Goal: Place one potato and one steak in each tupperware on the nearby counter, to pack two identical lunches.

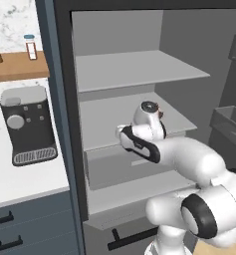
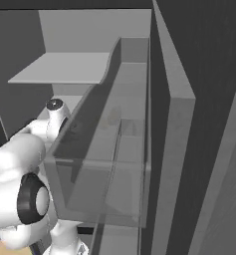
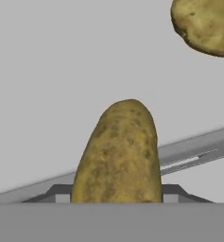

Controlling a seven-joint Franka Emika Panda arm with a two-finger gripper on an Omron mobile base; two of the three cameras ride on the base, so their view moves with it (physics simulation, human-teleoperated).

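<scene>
Up close, the hand view has the gripper (image 3: 116, 201) pinching a potato (image 3: 118, 153), a second potato (image 3: 205, 26) beyond; the base views show fridge shelves (image 1: 139, 67).

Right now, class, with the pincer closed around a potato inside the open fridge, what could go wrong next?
1. The pincer grips the potato only near one end; it might swing or slip when lifted.
2. A second potato lies close by; pulling out carelessly could knock it.
3. The arm reaches deep between the fridge shelves, so a hasty retreat may clip one.
</scene>
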